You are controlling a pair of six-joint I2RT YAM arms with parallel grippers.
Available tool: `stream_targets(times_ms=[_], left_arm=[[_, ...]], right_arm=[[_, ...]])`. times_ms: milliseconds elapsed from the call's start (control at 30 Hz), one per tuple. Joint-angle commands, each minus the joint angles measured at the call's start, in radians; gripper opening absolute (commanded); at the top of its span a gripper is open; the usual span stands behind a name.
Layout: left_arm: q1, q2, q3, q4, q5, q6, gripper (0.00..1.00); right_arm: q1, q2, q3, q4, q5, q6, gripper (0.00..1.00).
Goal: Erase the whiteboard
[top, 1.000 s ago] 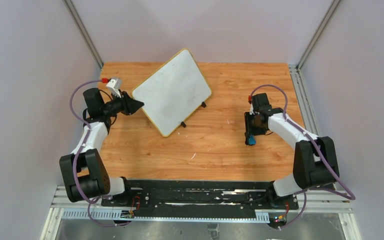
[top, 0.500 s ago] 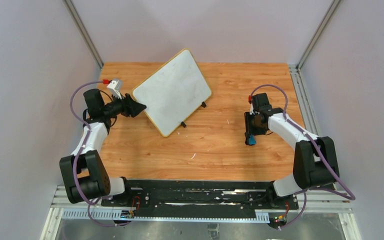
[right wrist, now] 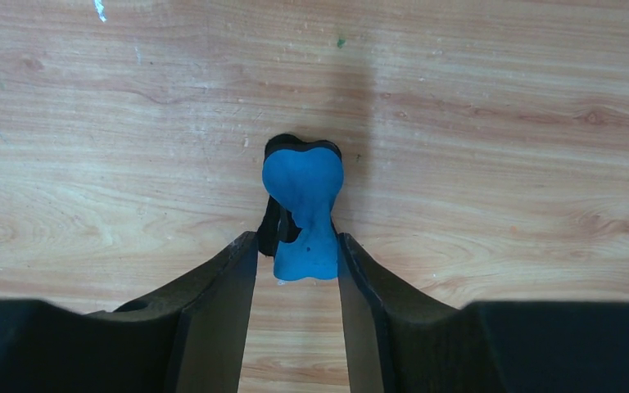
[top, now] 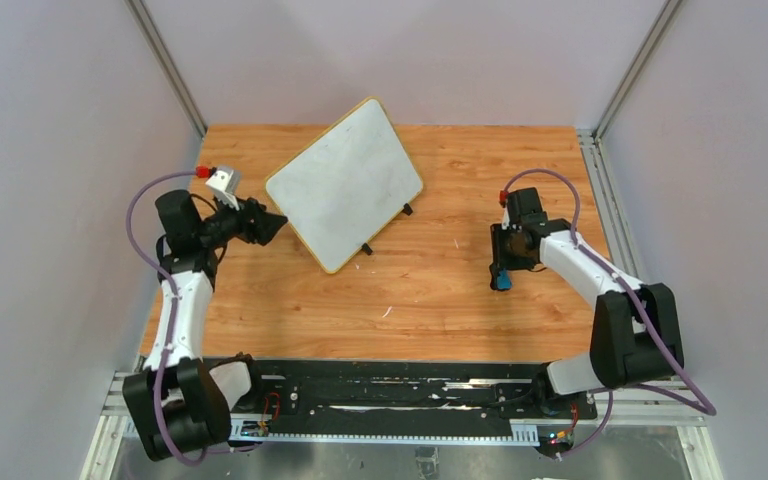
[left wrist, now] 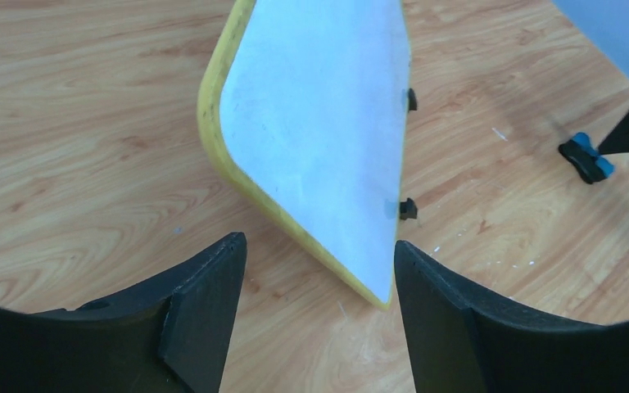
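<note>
The whiteboard (top: 345, 185) lies tilted on the wooden table at the back centre, white with a yellow frame and black feet. It also shows in the left wrist view (left wrist: 319, 123). My left gripper (top: 278, 224) is open and empty just left of the board's left edge; in its own view (left wrist: 318, 243) the board's near corner sits between the fingertips, not touched. My right gripper (top: 501, 272) points down at the right side of the table, shut on the blue eraser (top: 501, 283). In the right wrist view the eraser (right wrist: 303, 205) is pinched between the fingers (right wrist: 296, 239), just above the wood.
The wooden table (top: 430, 300) is bounded by grey walls and metal corner posts (top: 165, 65). A black rail (top: 380, 385) runs along the near edge between the arm bases.
My left arm has drawn back toward the left and near side, so its gripper sits slightly lower beside the board's edge. The board and right gripper have not moved.
</note>
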Motion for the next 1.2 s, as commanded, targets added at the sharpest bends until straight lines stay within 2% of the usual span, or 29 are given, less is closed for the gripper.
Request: stream_targets(times_ms=[0,133,167,200,233,433,600,800,967,1167], left_arm=[[0.049,-0.110,-0.042,-0.066,-0.087,0.058,0.71],[0.125,-0.130,-0.050,-0.086,-0.103,0.050,0.72],[0.137,-0.137,-0.055,-0.085,-0.124,0.051,0.72],[0.145,-0.142,-0.058,-0.091,-0.145,0.060,0.73],[0.150,-0.146,-0.060,-0.103,-0.172,0.069,0.73],[0.154,-0.163,-0.112,-0.050,-0.366,0.075,0.76],[0.154,-0.157,-0.201,0.112,-0.587,0.024,0.80],[0.155,-0.101,-0.259,0.265,-0.802,-0.052,0.80],[0.136,-0.022,-0.244,0.292,-0.892,-0.111,0.78],[0.042,-0.005,-0.277,0.369,-0.971,-0.087,0.78]], right_arm=[[-0.013,-0.066,-0.025,0.007,0.042,0.004,0.43],[-0.014,-0.105,-0.035,0.014,0.058,0.011,0.48],[-0.013,-0.113,-0.036,0.013,0.063,0.013,0.53],[-0.014,-0.119,-0.038,0.013,0.067,0.014,0.62],[-0.013,-0.127,-0.040,0.011,0.072,0.017,0.63],[-0.013,-0.140,-0.043,0.005,0.107,0.035,0.64],[-0.013,-0.144,-0.048,0.021,0.100,0.046,0.64],[-0.014,-0.160,-0.058,0.049,0.116,0.064,0.64],[-0.013,-0.149,-0.067,0.071,0.140,0.082,0.64],[-0.014,-0.142,-0.092,0.123,0.142,0.094,0.64]])
